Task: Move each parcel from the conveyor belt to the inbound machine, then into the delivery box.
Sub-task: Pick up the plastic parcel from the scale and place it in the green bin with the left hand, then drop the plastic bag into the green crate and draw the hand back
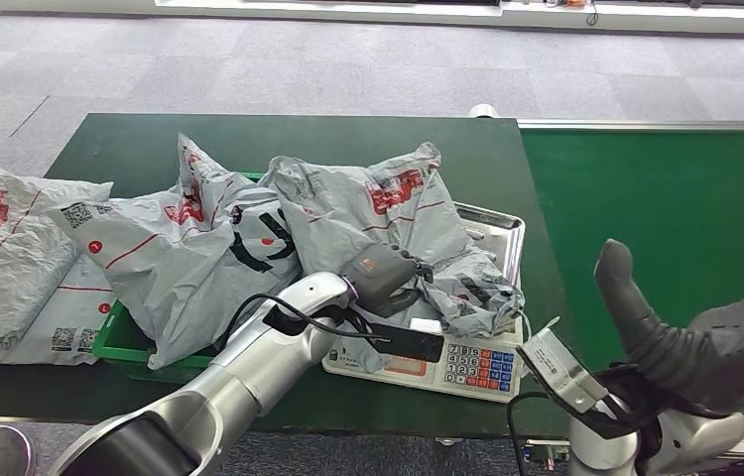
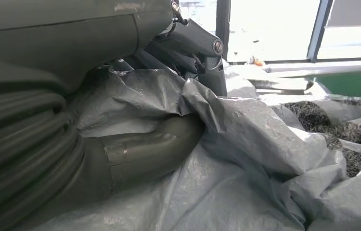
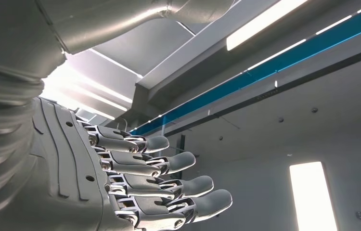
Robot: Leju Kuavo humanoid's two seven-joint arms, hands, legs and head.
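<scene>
Left robot hand (image 2: 140, 149) apparently clamped the grey parcel (image 1: 388, 213) lying on the inbound machine (image 1: 467, 362); right robot hand (image 1: 705, 337) spread, empty, at 4 o'clock. Risk: slack film slipping mid-lift.

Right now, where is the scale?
Head view: the scale sits centre, at the table's near edge, right of the green bin, its tray under a grey parcel.

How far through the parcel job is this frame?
Done: grey parcels already fill the green box. In hand: the left robot hand grips a parcel on the scale tray. Left: boxing it. The conveyor belt shows no parcels; right robot hand holds nothing.
</scene>
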